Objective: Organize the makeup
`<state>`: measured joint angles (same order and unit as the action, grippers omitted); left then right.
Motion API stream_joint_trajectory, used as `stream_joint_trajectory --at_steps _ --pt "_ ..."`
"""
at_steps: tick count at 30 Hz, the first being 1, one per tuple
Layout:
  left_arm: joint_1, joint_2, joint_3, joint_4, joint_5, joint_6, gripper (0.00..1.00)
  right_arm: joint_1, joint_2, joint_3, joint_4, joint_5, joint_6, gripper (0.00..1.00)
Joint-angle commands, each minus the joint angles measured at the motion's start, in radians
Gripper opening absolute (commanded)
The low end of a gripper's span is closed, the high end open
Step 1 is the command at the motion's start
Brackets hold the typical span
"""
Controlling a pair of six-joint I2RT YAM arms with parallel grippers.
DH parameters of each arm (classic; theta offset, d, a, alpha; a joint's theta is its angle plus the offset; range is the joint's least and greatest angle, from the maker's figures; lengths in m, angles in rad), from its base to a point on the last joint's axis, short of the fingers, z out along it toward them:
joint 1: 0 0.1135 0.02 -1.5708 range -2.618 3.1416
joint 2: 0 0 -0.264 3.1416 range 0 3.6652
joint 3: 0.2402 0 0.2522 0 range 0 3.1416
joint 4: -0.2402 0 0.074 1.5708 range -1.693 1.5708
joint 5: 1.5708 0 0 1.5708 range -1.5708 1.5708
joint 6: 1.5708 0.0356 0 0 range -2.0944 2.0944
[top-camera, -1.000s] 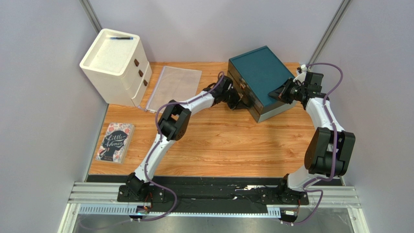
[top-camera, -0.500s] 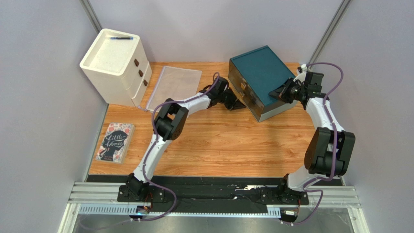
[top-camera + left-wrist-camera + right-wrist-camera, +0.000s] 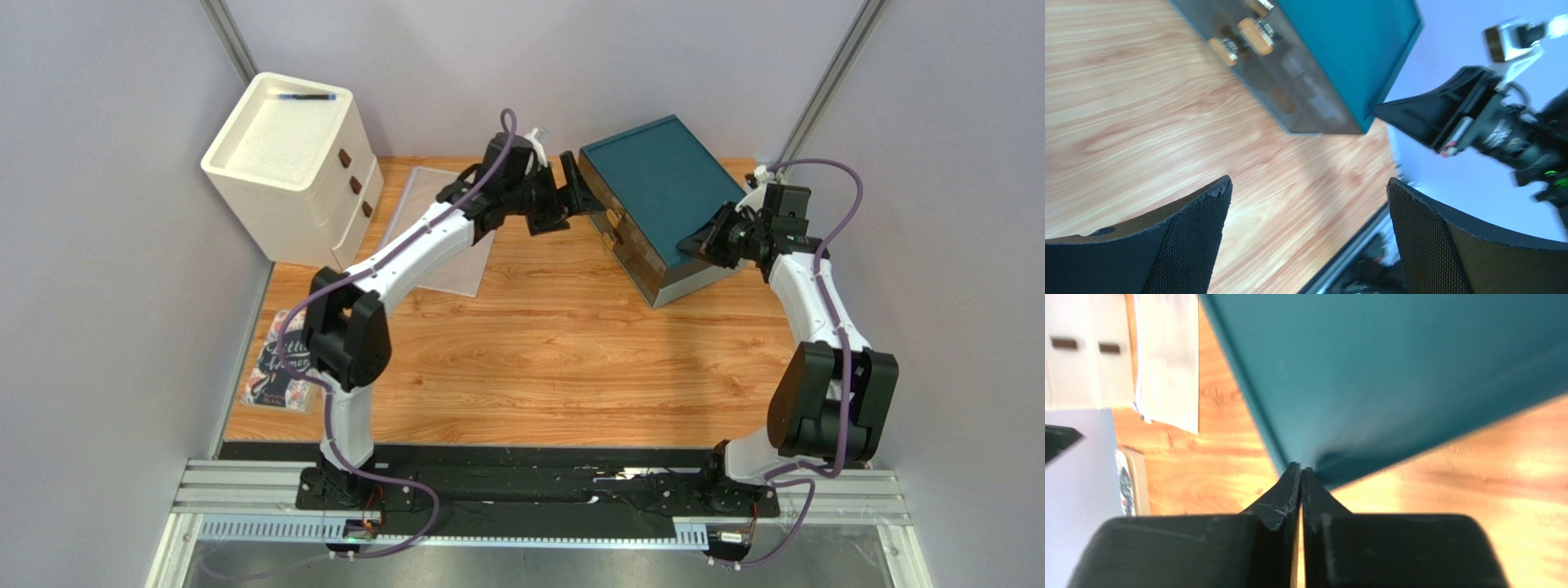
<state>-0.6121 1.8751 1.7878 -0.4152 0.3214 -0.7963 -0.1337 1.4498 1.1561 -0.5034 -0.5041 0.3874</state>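
The left arm is stretching high toward the table's (image 3: pixel 552 355) far edge, the left gripper (image 3: pixel 562 196) gaping wide just beside the teal case (image 3: pixel 650 184). The right gripper (image 3: pixel 702 241) is holding its fingers pinched together at the case's near-right corner. The makeup cannot be made out.

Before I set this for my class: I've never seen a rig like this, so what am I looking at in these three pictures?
Two robot arms sit at the edge of a wooden table. The wide picture looks down from above; the other two come from cameras on each wrist. On the table: a white drawer unit, a clear pouch, a book and a teal case. The left claw is open, holding nothing. The right claw is shut, tips at the case lid's edge.
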Motion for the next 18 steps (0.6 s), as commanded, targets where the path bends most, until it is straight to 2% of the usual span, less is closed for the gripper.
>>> stream_joint_trajectory --at_steps 1,5,9,11,14,18 --pt "-0.005 -0.117 -0.066 -0.259 -0.113 0.248 0.99 0.063 -0.141 -0.016 -0.123 0.056 -0.054 0.11" --pt "-0.005 -0.273 -0.161 -0.403 -0.217 0.380 0.99 0.129 -0.224 0.056 -0.148 0.053 -0.096 0.21" --pt "-0.005 -0.405 -0.241 -0.482 -0.320 0.405 1.00 0.200 -0.279 0.103 -0.141 0.039 -0.099 0.32" --pt "-0.003 -0.470 -0.283 -0.502 -0.320 0.404 0.99 0.215 -0.318 0.102 -0.104 0.033 -0.082 0.44" --pt "-0.002 -0.608 -0.385 -0.470 -0.309 0.353 0.99 0.247 -0.387 0.071 -0.012 0.050 -0.044 0.79" --pt "0.009 -0.717 -0.468 -0.379 -0.232 0.293 1.00 0.272 -0.382 0.109 -0.052 0.073 -0.061 0.90"
